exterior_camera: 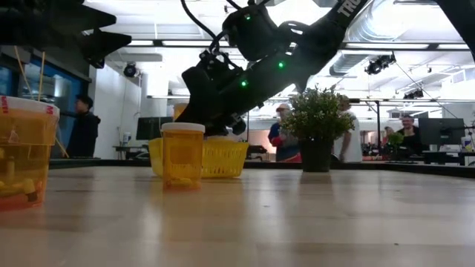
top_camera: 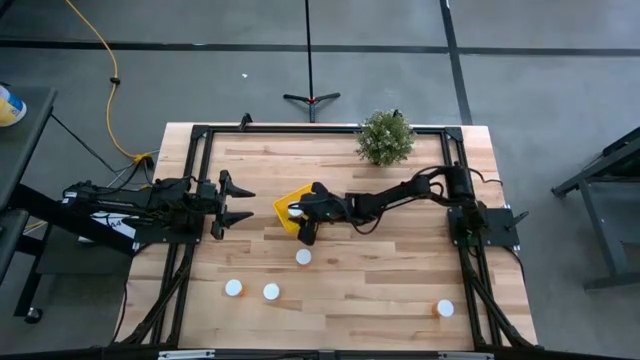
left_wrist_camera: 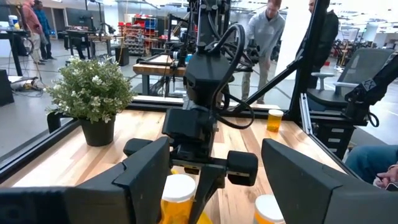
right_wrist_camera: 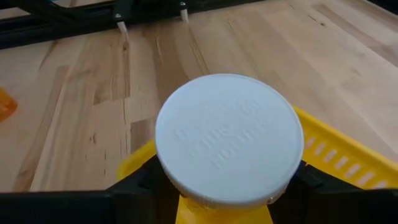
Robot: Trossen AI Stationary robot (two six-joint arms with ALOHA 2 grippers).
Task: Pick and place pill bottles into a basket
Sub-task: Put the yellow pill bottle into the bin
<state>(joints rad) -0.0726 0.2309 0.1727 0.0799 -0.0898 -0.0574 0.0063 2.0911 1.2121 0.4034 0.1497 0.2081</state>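
My right gripper [top_camera: 298, 214] reaches from the table's right and is shut on a pill bottle [right_wrist_camera: 227, 140] with a white cap, held over the yellow basket [top_camera: 288, 198]. The basket stands on the table at mid-left. My left gripper [top_camera: 248, 203] is open and empty just left of the basket. Several other pill bottles stand upright on the table: one [top_camera: 303, 257] near the basket, two [top_camera: 233, 288] [top_camera: 271, 291] toward the near edge, and one [top_camera: 445, 308] at the near right. My right gripper pinches the bottle between its two fingers [right_wrist_camera: 134, 183], on the body just under the white cap [left_wrist_camera: 179, 186]. The fingers come from the table's right, slanting down. The bottle is upright and lifted clear, over a corner of the basket's rim [right_wrist_camera: 140, 158].
A green potted plant [top_camera: 385, 138] stands at the far edge, right of the basket. A black frame [top_camera: 200, 130] runs round the table. People stand in the room beyond. Bare wood lies between the basket and the near bottles.
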